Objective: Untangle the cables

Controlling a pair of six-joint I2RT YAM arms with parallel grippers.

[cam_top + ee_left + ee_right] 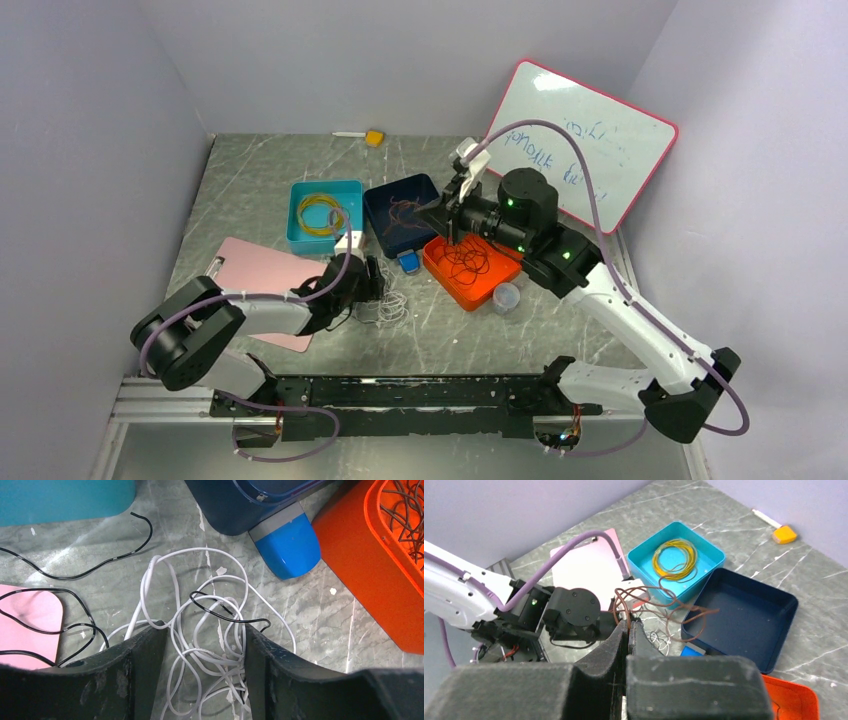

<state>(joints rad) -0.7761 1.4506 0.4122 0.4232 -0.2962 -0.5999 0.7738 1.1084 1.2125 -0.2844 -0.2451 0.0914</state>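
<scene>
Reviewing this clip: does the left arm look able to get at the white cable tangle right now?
Likely yes: the left gripper is open with the white cables lying between its fingers; only a thin dark wire crosses them.

White cables (210,630) — a loose heap of thin, overlapping loops lying flat on the table, with a short black wire (225,612) crossing the top. Brown-red cable (659,605) — thin, kinked loops hanging in the air, pinched between the closed fingertips of the right gripper (629,625), above the navy tray (400,183).
</scene>
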